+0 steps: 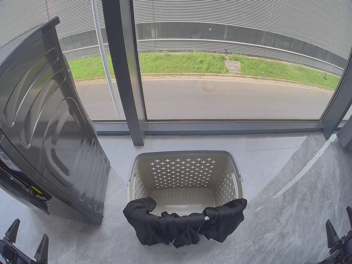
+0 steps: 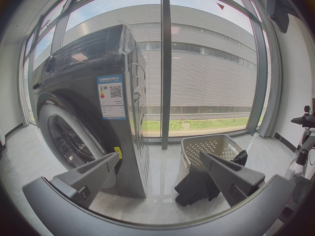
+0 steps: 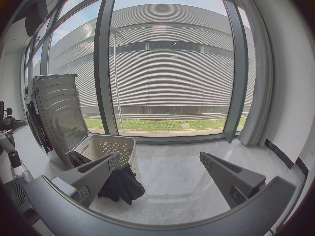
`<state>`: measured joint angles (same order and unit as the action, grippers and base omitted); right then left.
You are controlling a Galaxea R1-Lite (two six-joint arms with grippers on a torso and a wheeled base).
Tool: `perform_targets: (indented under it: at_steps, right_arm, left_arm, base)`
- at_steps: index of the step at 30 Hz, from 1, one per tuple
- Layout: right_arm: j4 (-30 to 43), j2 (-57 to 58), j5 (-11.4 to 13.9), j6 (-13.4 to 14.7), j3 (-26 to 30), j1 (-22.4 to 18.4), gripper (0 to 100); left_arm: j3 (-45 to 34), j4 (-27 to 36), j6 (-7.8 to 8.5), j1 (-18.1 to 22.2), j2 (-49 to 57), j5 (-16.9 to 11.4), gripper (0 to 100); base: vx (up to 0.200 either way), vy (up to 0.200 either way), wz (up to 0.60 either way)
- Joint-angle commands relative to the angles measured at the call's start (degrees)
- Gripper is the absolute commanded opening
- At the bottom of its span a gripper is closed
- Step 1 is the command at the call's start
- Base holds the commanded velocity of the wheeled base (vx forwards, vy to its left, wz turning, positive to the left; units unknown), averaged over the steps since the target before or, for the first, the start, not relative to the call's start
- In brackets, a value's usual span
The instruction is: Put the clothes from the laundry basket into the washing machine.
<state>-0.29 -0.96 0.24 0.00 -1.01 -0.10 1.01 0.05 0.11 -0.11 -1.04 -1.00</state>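
The washing machine (image 1: 47, 129) runs off the frame's left edge. Black clothes (image 1: 176, 228) hide the near rim of the basket (image 1: 183, 153).

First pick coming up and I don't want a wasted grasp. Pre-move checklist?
1. Left end effector open and empty: ok.
2. Right end effector open and empty: ok.
3. Black garment exposed for a grasp, draped over the near rim of the laundry basket: ok.
4. Basket upright on the floor: ok.
5. Washing machine beside the basket, on the robot's left: ok.
6. Washer door open: cannot tell.
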Motion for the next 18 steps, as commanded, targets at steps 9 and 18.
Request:
perform_targets:
  at_steps: [9, 18]
  right_arm:
    - [0.03, 0.52, 0.02, 0.00, 1.01, 0.01, 100]
    - [0.03, 0.52, 0.02, 0.00, 1.01, 0.01, 100]
  left_arm:
    - [-1.01, -0.05, -0.37, 0.02, 1.04, -0.06, 100]
    - [-1.01, -0.05, -0.20, 0.02, 1.04, -0.06, 100]
  base:
    - [-0.200, 0.000, 0.00]
    - [-0.111, 0.000, 0.00]
